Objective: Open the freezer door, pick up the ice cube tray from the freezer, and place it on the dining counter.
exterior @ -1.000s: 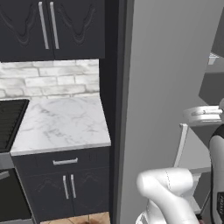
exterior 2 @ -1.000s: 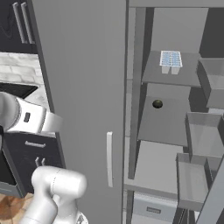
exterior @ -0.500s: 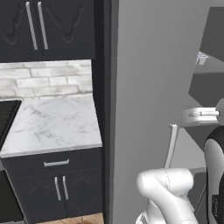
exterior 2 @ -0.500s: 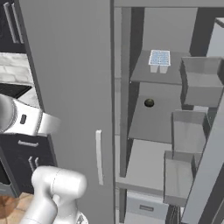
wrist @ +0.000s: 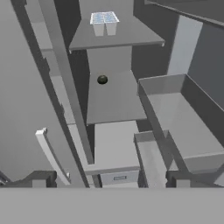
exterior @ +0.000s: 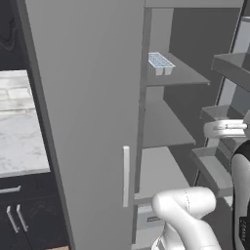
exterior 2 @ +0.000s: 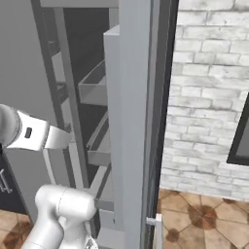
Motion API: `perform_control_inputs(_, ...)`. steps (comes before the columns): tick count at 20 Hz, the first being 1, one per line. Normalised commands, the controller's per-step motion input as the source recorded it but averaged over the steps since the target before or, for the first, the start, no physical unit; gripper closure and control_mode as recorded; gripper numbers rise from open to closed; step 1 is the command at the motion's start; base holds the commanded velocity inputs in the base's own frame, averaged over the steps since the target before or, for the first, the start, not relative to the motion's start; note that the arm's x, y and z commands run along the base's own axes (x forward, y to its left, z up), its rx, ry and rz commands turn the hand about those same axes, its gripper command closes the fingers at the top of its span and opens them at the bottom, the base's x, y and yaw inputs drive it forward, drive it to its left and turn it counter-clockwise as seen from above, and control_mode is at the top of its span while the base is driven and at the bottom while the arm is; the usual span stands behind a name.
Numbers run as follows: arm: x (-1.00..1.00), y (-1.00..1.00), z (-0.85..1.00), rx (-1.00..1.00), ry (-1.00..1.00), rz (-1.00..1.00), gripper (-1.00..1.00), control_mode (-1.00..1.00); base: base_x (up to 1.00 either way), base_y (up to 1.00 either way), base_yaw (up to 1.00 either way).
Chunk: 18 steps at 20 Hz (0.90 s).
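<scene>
The freezer (exterior: 166,127) stands open. The ice cube tray (exterior: 160,63), pale grey with light-blue cells, sits on its upper shelf, and is at the top of the hand view (wrist: 104,19). The freezer door (exterior 2: 131,121) is swung wide, edge-on in the right base view, with grey bins (wrist: 175,113) on its inner face. My gripper (wrist: 110,179) is open, with nothing between its dark fingertips (wrist: 39,178). It hangs in front of the compartment, well short of and below the tray. The dining counter is out of view.
The other door (exterior: 88,122) is shut, with a pale bar handle (exterior: 126,176). A small dark round object (wrist: 102,79) lies on the middle shelf above a pale drawer (wrist: 116,177). A marble worktop (exterior: 19,127) is on the left; a brick wall (exterior 2: 209,97) and tiled floor are on the right.
Both base views have swung right with the base: the freezer interior has come into the left view, and the right view now faces the door's edge and brick wall. The gripper stays open.
</scene>
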Motion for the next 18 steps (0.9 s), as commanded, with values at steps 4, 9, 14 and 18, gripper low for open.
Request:
perform_control_inputs(4, 0.00, 0.00, 0.00, 0.00, 0.00, 0.00, -1.00, 1.00, 0.18, -0.45, 0.00)
perform_control_inputs(9, 0.00, 0.00, 0.00, 0.00, 0.00, 0.00, -1.00, 1.00, 0.36, -0.05, 0.00)
perform_control_inputs(14, 0.00, 0.00, 0.00, 0.00, 0.00, 0.00, -1.00, 1.00, 0.52, 0.00, 0.00)
perform_control_inputs(18, 0.00, 0.00, 0.00, 0.00, 0.00, 0.00, -1.00, 1.00, 0.55, 0.00, 0.00)
